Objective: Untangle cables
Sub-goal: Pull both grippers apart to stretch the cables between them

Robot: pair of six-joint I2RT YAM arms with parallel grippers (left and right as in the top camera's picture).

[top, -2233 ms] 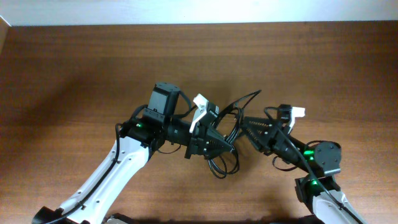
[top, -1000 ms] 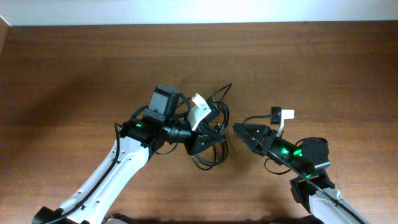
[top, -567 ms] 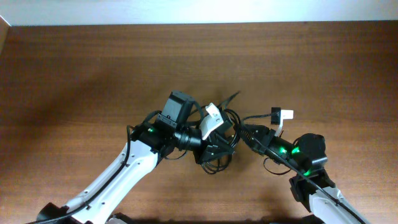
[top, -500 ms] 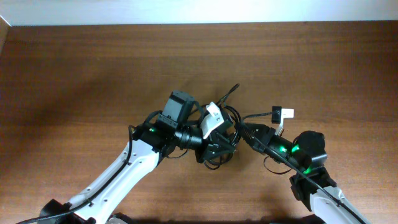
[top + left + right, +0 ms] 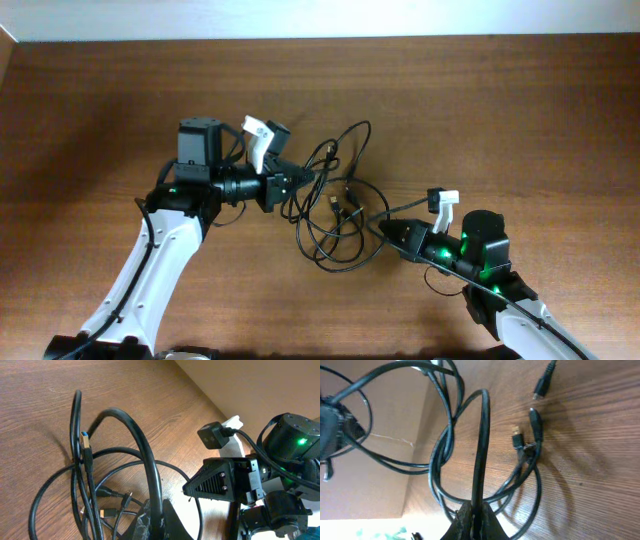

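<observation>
1. The left gripper [image 5: 300, 179] is pinching one black strand of the cables [image 5: 335, 225]. Its fingers are pressing together on the strand and pointing right, level above the table [image 5: 520, 110].
2. In the left wrist view, that strand is arching up out of the gripper and over the other loops, beside a blue-tipped plug [image 5: 85, 440].
3. The left arm [image 5: 148, 265] is rising from the near left edge, then bending at the wrist and reaching sideways toward the middle.
4. The right gripper [image 5: 384, 229] is clamping another strand at the right side of the tangle and pointing left. In the right wrist view, the strand is running straight up from the closed fingers.
5. The right arm [image 5: 490, 262] is stretching up and left from the near right corner, with green lights glowing on it.
6. The cables are spreading in loose, overlapping loops between the two grippers and crossing one another. Several plug ends [image 5: 346, 201] are lying near the middle of the table.
</observation>
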